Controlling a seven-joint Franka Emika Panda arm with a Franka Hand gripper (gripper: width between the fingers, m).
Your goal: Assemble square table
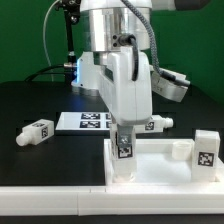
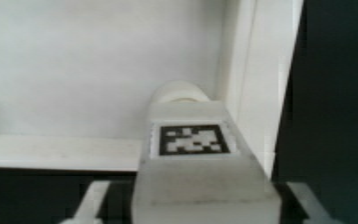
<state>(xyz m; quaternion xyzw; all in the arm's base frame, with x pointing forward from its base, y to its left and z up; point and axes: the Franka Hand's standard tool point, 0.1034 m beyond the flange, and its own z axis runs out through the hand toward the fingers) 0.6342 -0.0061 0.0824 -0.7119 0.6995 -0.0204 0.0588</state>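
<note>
Four white legs show in the exterior view. The held leg stands upright in the gripper, whose fingers are clamped on its sides. Its tag faces the camera, and its lower end is down at the corner of the square table top nearest the exterior view's left. The wrist view looks along that held leg, close against the top's raised rim — whether it sits in a socket cannot be told. A second leg lies on the black table, well off to the exterior view's left. A third leg lies just beside the marker board, and a fourth leg stands at the top's edge on the exterior view's right
</note>
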